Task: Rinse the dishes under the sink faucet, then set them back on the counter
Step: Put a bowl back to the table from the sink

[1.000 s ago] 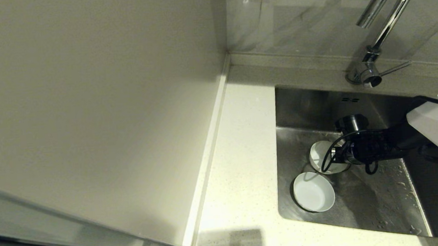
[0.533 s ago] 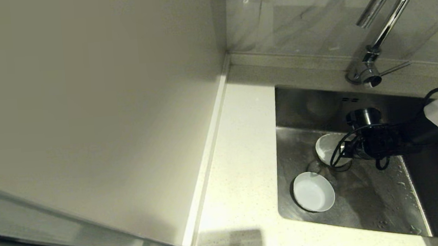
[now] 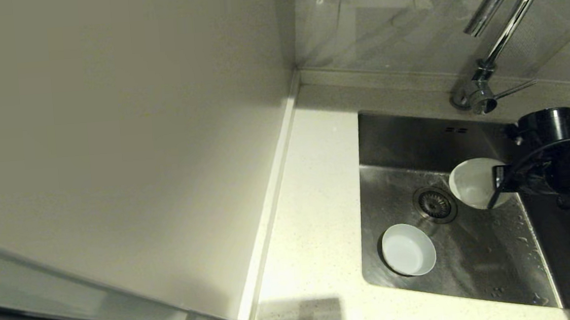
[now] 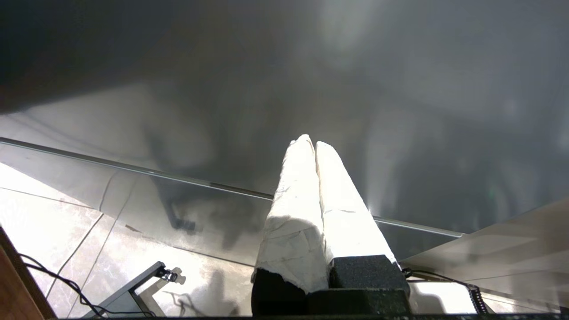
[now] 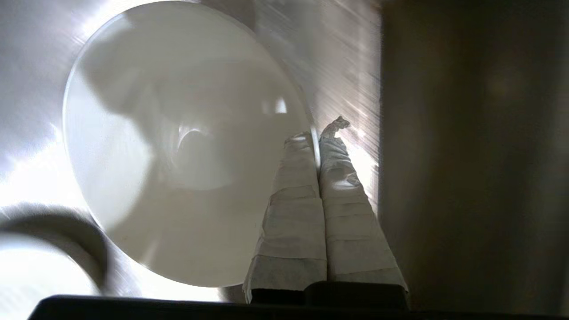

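Lifted clear of the basin floor since a second ago: white bowl [image 3: 472, 183] now tipped on edge and carried right and toward the far side, baring the drain strainer [image 3: 434, 204] it had covered. Pinched at the rim by the right hand [image 3: 495, 186], wrapped fingers [image 5: 295, 213] clenched with one inside and one outside the thin wall, as seen in the right wrist view. Held above the sink [image 3: 497, 265], not yet under the spout of the faucet [image 3: 506, 25], which rises at the far right; no water seen running.

Left resting near the left wall of the basin: pale blue-grey bowl [image 3: 408, 249], upright. No third bowl in view. Nothing yet on the desk [image 3: 314, 203] to the left.

Parked well away from the work, over a tiled floor: left hand [image 4: 315, 146], fingers closed on nothing.

Likely light, stiff and plastic, so little force needed, but smooth and probably wet given the droplets on the basin floor: slippery. Best taken across the rim as here, deep enough that the wall sits well between the pads; a shallow pinch could let the bowl swing or slide out once water strikes it.
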Controlling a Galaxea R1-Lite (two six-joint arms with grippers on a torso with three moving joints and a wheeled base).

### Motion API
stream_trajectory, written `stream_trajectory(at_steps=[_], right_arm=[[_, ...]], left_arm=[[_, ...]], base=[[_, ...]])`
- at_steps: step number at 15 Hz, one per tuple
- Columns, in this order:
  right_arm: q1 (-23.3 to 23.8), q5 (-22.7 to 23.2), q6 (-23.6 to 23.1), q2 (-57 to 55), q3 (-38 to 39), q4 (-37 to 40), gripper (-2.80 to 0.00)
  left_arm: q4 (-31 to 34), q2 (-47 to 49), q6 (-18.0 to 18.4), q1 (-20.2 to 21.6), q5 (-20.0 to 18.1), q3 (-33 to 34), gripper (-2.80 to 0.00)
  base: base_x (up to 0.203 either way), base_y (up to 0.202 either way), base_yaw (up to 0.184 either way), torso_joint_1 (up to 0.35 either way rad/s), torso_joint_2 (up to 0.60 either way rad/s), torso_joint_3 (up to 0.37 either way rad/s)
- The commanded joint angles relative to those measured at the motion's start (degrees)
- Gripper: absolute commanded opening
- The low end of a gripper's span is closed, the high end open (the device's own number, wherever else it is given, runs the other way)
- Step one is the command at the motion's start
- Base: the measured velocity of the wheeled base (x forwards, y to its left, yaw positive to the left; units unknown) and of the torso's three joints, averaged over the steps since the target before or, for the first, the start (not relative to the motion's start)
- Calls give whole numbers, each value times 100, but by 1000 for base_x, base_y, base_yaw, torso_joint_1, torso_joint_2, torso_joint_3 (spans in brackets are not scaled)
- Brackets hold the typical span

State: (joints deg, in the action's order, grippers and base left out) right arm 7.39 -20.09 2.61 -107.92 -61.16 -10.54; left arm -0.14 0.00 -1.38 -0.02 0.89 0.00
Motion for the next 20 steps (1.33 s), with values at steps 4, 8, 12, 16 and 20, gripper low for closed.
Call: stream_trajectory(at_steps=[4, 8, 12, 16, 20], right_arm=[[1092, 21, -652, 2253, 1710, 11, -280], [1559, 30, -1732, 3233, 1824, -634, -280], [1638, 283, -3090, 3592, 2384, -3269, -280], [1643, 1586, -3988, 3658, 3109, -5117, -280], [1643, 1763, -4393, 3287, 3652, -6755, -280]], left_arm=[[-3, -18, -3, 2, -1, 0, -280], [-3, -18, -3, -6, -1, 0, -280], [-3, -18, -3, 2, -1, 0, -280], [-3, -18, -3, 2, -1, 0, -280], [-3, -18, -3, 2, -1, 0, -280]], base=[[0, 0, 0, 0, 0, 0], [0, 0, 0, 0, 0, 0], [0, 0, 0, 0, 0, 0], [0, 0, 0, 0, 0, 0], [0, 0, 0, 0, 0, 0]])
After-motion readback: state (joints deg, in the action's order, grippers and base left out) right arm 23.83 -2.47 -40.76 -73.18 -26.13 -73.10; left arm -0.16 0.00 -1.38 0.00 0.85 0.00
